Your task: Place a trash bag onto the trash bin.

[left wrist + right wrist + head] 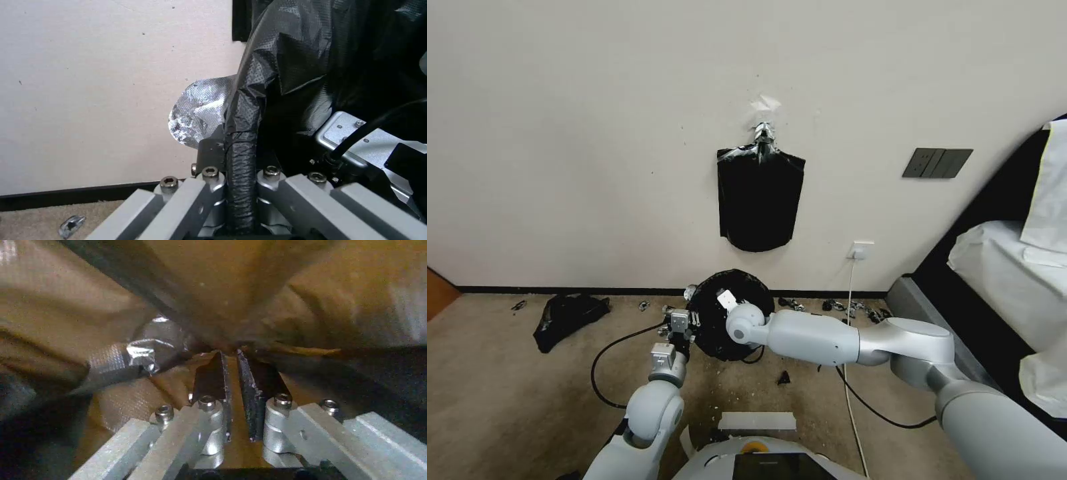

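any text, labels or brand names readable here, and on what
None can be read.
Trash bag: plain black plastic, no print showing.
Sheaf of black bags on the wall: no print.
Wall switch plate: no marking legible.
Dark panel on the robot's base: nothing legible.

The floor (507, 400) is beige carpet, meeting the wall at a dark baseboard (594, 291). By the wall stands the bin (730, 327), wrapped in the black bag (740, 283). To its left, well apart, lies a squashed black plastic heap (568, 317). A black cable (607, 360) loops over the carpet left of the bin; a white cord (850, 373) and another black cable (880, 413) cross it on the right. Small dark and silvery scraps (844, 307) line the baseboard, one black scrap (784, 378) lies near the bin, and a white strip (758, 421) lies closer to the robot
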{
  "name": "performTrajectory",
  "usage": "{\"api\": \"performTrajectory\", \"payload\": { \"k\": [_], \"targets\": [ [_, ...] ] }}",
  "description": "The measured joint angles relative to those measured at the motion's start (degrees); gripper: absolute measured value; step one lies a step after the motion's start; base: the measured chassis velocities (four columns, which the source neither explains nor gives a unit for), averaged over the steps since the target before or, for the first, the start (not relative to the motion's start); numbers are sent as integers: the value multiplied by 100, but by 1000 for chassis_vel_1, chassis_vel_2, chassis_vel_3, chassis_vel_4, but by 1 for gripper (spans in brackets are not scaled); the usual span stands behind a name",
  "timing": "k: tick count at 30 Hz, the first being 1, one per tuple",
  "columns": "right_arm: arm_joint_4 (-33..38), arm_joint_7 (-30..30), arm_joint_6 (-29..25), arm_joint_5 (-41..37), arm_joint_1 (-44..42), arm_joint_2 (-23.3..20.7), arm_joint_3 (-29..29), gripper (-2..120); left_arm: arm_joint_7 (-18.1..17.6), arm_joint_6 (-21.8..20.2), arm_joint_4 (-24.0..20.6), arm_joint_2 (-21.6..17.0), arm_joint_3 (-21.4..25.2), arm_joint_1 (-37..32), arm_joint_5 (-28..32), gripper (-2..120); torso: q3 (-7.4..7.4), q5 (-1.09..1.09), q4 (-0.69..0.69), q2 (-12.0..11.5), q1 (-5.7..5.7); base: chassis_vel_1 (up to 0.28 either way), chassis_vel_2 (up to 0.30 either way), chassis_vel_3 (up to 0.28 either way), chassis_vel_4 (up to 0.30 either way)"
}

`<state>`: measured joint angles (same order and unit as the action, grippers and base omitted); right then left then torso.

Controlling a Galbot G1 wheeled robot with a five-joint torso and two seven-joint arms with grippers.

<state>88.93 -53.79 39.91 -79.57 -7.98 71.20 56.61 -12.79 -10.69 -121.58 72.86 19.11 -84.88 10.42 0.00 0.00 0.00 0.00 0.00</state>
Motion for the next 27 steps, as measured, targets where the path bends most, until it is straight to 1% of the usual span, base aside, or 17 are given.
{"api": "performTrajectory", "payload": {
  "k": [18, 21, 27],
  "targets": [
    [21, 3, -2, 43, -25, 18, 1, 10, 0, -2, -1, 8, 13, -7, 4, 1, 0, 0, 0, 0, 0, 0, 0, 0, 0],
    [147, -11, -3, 47, -28, -19, -12, 10, -7, -3, 51, 7, 27, 23, 29, 1, 0, 0, 0, 0, 0, 0, 0, 0, 0],
    [508, -73, -3, 15, 7, -158, -28, 10, -101, -26, 193, 10, 40, 118, 336, 1, 0, 0, 0, 0, 0, 0, 0, 0, 0]
  ]
}}
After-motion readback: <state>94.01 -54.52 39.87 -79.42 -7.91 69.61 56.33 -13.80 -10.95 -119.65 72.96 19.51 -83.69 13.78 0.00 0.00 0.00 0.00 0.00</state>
